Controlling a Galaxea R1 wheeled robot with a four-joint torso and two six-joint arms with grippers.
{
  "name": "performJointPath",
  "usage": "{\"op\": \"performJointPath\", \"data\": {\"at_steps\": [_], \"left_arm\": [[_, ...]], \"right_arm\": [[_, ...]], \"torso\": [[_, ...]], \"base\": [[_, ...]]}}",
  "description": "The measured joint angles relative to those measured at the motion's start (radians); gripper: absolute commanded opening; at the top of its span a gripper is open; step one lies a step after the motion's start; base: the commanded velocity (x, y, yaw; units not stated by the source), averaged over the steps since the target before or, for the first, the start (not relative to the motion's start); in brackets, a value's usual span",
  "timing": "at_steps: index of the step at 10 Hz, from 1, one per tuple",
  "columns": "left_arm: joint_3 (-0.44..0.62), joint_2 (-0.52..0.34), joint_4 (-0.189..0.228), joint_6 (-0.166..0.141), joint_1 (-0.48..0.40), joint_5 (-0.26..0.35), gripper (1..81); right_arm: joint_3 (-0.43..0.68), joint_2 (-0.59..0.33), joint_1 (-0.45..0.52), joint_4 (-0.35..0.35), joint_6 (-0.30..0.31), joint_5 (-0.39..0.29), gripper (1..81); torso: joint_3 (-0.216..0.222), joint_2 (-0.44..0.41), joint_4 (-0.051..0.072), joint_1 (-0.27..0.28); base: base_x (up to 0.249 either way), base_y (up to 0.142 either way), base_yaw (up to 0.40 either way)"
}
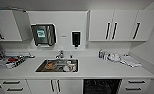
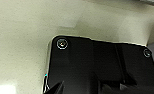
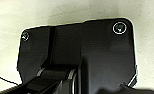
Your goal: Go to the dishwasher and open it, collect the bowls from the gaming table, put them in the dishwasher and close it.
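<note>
Can't tell if your grippers are open or closed, both wrist cams mostly show black gripper housing against pale speckled floor. Dishwasher (image 1: 102, 86) sits dark and closed under the counter (image 1: 98, 68), right of the sink (image 1: 57, 65) full of dishes.

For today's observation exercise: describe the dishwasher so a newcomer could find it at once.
Start at the white worktop and its steel sink. Look below the worktop's front edge, right of the sink: the dishwasher is the dark, shut front panel. Its neighbours, the cabinet doors and drawers, are white with black bar handles.
</note>
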Motion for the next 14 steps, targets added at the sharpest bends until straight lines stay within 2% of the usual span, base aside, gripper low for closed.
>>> {"op": "performJointPath", "data": {"at_steps": [14], "left_arm": [[-0.044, 0.019, 0.000, 0.000, -0.001, -0.002, 81.1]], "right_arm": [[-0.009, 0.004, -0.013, 0.000, -0.001, -0.002, 81.1]], "torso": [[0.000, 0.000, 0.000, 0.000]], "base": [[0.000, 0.000, 0.233]]}}
